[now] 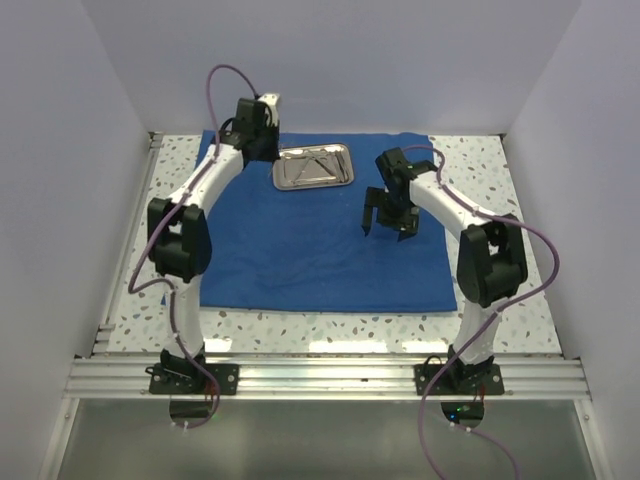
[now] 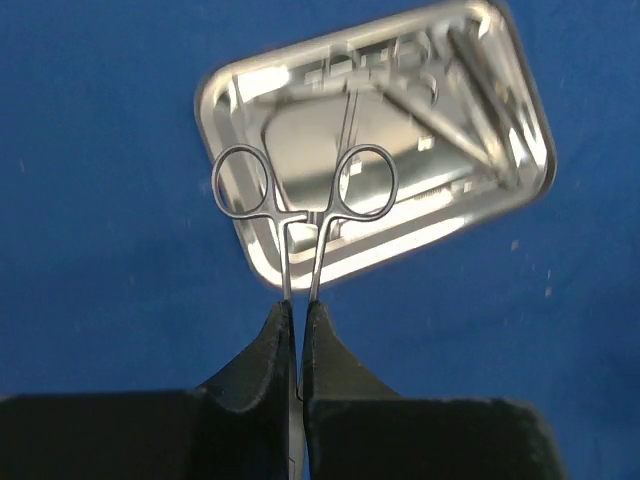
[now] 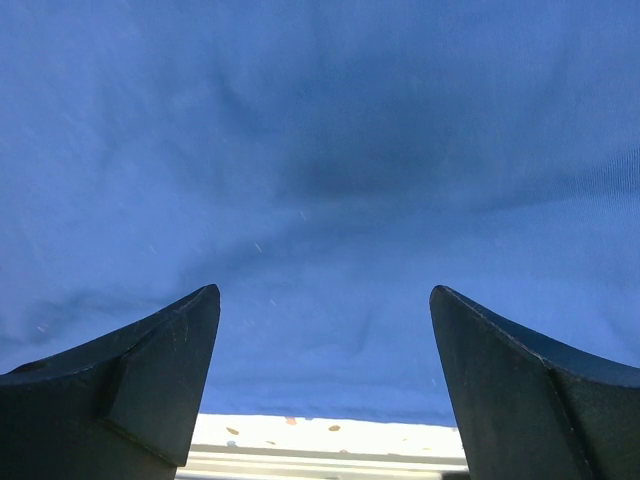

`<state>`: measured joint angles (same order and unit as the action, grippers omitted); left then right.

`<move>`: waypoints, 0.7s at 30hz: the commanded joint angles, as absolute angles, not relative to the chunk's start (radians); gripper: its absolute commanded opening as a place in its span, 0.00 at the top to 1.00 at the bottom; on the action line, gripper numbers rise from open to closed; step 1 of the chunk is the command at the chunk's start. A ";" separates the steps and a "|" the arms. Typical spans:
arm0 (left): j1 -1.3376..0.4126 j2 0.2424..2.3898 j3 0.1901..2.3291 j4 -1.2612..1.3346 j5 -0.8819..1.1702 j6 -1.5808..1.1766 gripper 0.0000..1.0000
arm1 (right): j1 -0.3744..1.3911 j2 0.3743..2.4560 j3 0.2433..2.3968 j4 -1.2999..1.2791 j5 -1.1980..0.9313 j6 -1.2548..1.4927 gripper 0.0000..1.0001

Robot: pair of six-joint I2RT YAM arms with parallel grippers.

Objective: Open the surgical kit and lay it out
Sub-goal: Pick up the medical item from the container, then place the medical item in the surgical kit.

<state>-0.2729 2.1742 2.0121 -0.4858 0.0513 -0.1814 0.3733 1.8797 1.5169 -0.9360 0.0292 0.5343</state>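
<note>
Two arms over the speckled counter, with the surgical kit at the far middle. Blue cloth lies spread flat on the counter and covers most of it, with mild wrinkles and the counter showing at the left, right and near sides. Steel tray sits on the far part of the cloth, roughly centred and slightly skewed. Left arm reaches to the far left of the cloth, its wrist just left of the tray. Left wrist view: left jaws pressed together, pinching the ring-handled forceps by the shanks just below the two finger rings. The rings point away from the jaws and overlap the near rim of the tray. Cannot tell if the forceps tips touch anything, as they are hidden behind the jaws. Several thin instruments lie inside the tray, crossing diagonally; they are blurred and reflective, so the exact count is unclear. Cloth fills the rest of that view. Right arm is bent over the right side of the cloth, near the tray but apart from it. Right jaws are spread wide with nothing between them, pointing down at bare cloth. A strip of counter shows past the cloth edge at the bottom of the right wrist view.
</note>
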 commanded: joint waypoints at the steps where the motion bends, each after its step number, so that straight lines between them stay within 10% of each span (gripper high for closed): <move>1: -0.278 1.990 1.768 -0.532 0.058 -0.271 1.00 | 0.357 1.923 1.606 -0.927 0.005 0.520 0.10; 10: -0.279 1.478 1.018 -0.483 0.101 -0.359 1.00 | 0.315 2.072 1.865 -0.980 -0.024 0.525 0.10; 21: -0.284 1.486 0.761 -0.356 0.048 -0.492 1.00 | 0.284 2.135 1.884 -0.985 -0.097 0.557 0.11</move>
